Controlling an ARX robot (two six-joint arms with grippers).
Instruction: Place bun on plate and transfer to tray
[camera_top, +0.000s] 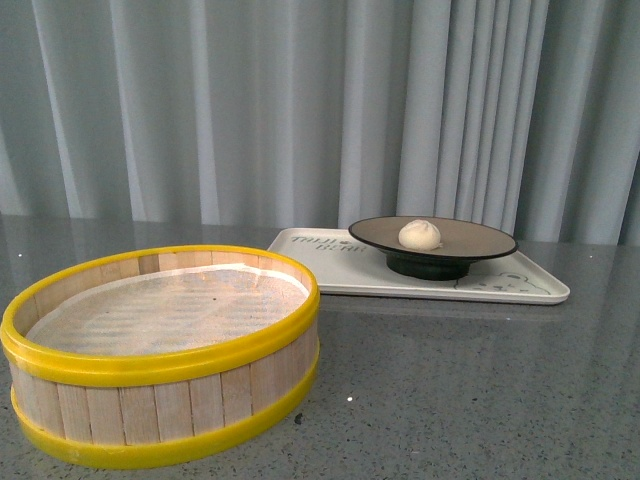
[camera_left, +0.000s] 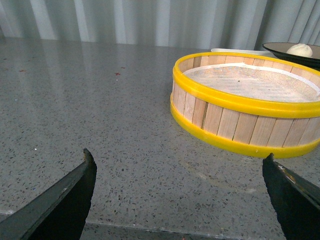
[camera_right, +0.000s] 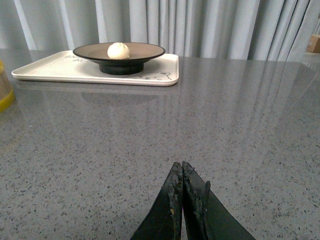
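Lettering on the tray

The only writing I can find is dark print on my cream tray (camera_top: 330, 270), at its left end just above the frame's centre in the front view; it seems to run in two lines, but it is too small and slanted for me to read. In the right wrist view the same print is a blur behind the plate (camera_right: 150, 50).

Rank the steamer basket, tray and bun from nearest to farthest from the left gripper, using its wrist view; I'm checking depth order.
1. Steamer basket, just ahead of the open left gripper.
2. Tray, edge showing behind the basket.
3. Bun, on the plate beyond.
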